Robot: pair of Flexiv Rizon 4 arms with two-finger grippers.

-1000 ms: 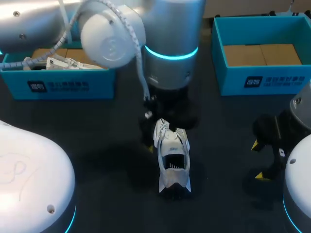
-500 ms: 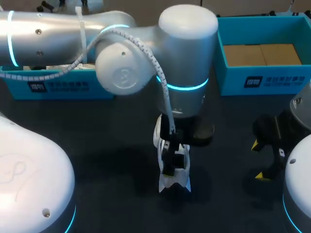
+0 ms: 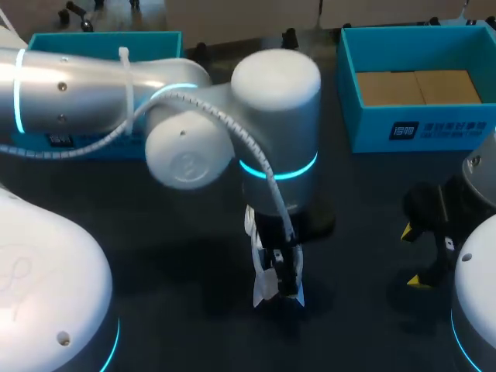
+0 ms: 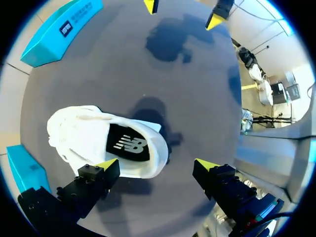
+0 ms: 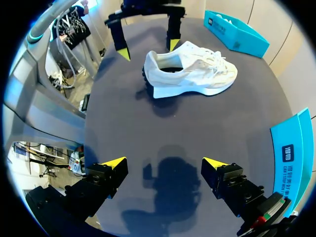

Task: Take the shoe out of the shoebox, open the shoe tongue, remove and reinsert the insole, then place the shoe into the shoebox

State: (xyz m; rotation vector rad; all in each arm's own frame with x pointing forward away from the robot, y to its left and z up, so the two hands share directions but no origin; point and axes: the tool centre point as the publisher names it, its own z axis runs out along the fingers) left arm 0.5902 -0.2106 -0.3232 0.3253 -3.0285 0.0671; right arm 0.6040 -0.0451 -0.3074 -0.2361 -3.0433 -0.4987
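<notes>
L hand (image 4: 157, 165) shifted, gaping, over white lace-up shoe (image 4: 81, 129), black insole (image 4: 126, 144), R hand (image 5: 165, 162) gaping

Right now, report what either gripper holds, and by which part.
Nothing. The left gripper hangs open at the heel of the white shoe; the right gripper is open over bare table.
</notes>
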